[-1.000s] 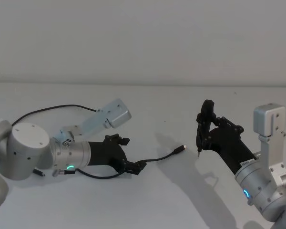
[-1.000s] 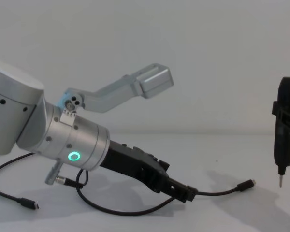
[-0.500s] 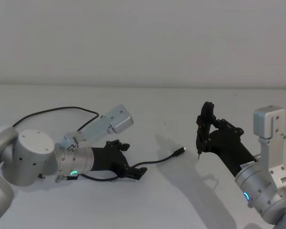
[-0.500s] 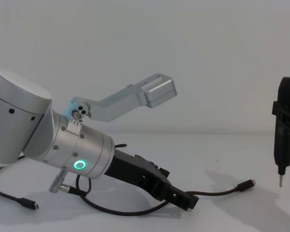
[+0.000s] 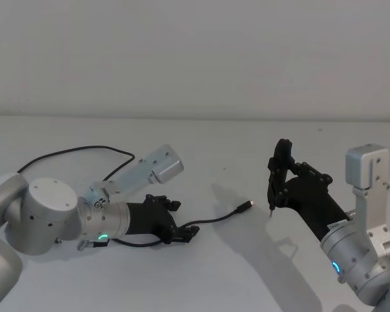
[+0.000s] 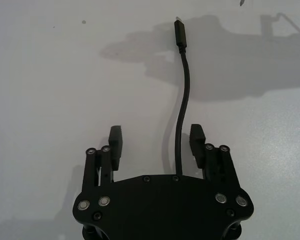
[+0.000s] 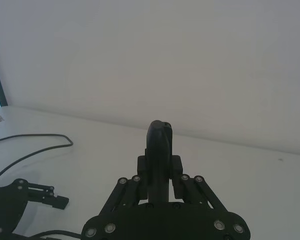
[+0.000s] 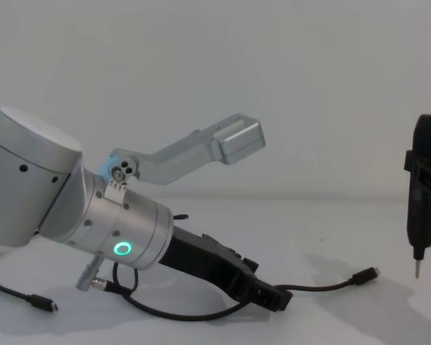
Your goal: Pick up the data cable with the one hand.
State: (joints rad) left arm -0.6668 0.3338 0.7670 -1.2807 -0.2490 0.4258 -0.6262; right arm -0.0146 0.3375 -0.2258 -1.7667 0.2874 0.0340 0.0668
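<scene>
Here data cable (image 6: 184,90) vanishes beneath left end effector (image 6: 156,144).

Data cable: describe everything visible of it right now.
The data cable is a thin black cord lying curved on the white table. Its small black plug has a silver metal tip. The cord runs between the open fingers of the left gripper, not clamped, then passes under the gripper's body.
</scene>
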